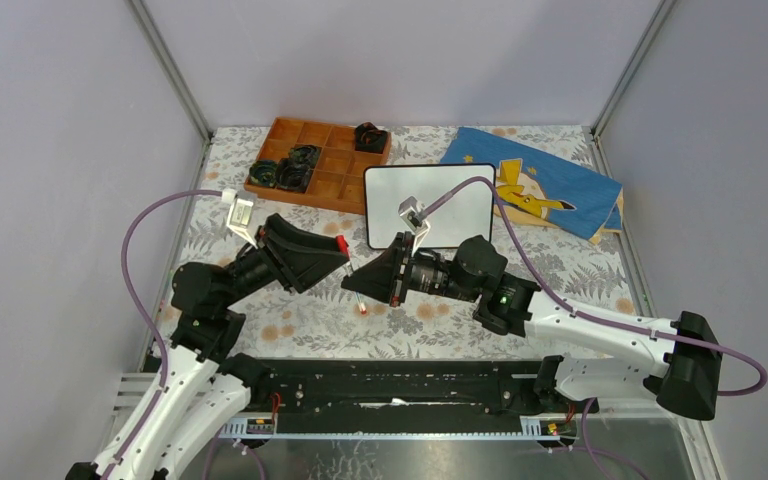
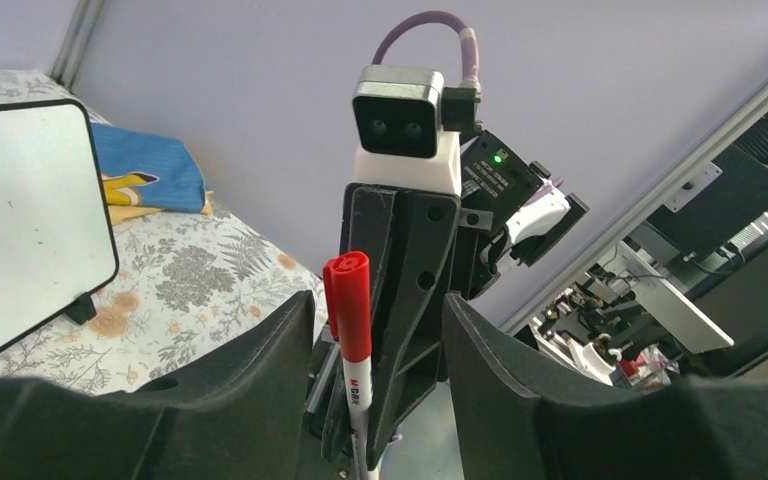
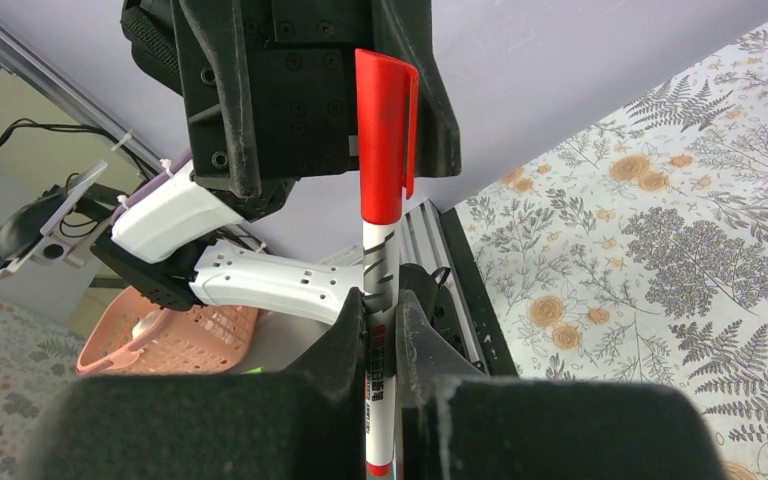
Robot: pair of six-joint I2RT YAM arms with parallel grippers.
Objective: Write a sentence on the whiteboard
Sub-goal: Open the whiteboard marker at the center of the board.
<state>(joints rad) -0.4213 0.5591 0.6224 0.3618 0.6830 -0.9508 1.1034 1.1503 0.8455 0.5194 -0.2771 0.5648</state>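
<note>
On the floral table (image 1: pixel 290 320) between lilac walls (image 1: pixel 380 60), the right gripper (image 3: pixel 382 305) pinches the marker (image 3: pixel 382 170), and the left gripper (image 2: pixel 378 310) jaws stand spread either side of its cap.

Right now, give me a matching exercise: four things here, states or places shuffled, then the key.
1 marker
2 left gripper
3 whiteboard
4 blue cloth

a far right, at the back
b open, straddling the marker's cap
c between wooden tray and cloth
d capped, clamped by right gripper

Pairs: 1-d, 2-b, 3-c, 4-a
</note>
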